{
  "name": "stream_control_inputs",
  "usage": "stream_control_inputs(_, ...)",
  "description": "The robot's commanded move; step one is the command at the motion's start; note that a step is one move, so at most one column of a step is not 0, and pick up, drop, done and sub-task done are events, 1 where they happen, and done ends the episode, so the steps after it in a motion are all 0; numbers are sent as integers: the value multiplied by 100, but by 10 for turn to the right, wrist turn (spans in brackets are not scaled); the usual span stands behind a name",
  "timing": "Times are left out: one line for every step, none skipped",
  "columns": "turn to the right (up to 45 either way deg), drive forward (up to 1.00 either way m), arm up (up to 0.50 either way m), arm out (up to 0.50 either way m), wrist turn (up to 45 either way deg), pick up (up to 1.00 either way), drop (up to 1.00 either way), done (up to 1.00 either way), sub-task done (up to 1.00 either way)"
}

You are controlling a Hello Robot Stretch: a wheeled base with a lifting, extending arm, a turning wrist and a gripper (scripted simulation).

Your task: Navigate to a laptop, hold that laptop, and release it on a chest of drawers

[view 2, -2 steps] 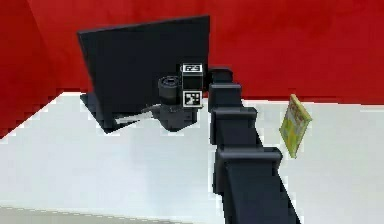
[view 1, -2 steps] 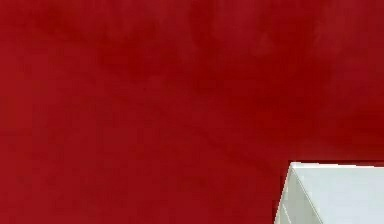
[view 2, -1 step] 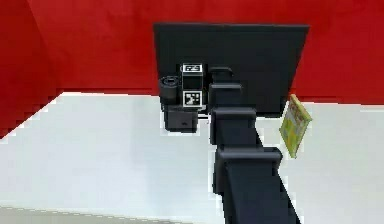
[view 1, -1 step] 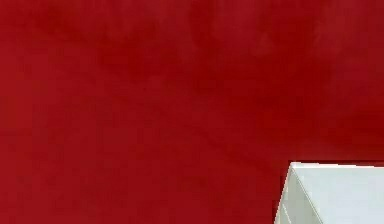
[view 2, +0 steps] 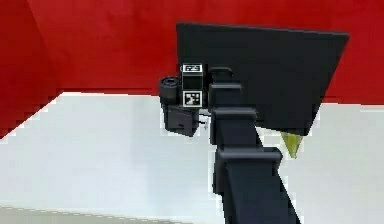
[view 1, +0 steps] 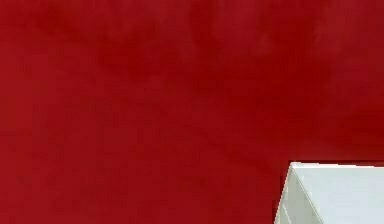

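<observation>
White top (view 2: 90, 150), laptop (view 2: 285, 60) partly behind arm (view 2: 245, 170)

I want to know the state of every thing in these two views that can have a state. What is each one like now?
dark panel: upright over the white top, probably the laptop's lid; cannot tell if it rests there.
white top: flat and level, against the red wall.
arm: stretched out over the white top.
gripper: near the panel's left edge; cannot tell whether it holds anything.
</observation>
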Motion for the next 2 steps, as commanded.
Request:
stream_control_inputs(0, 0, -12, 0, 0, 0, 0, 0, 0)
stream_control_inputs(0, 0, 0, 0, 0, 0, 100, 0, 0)
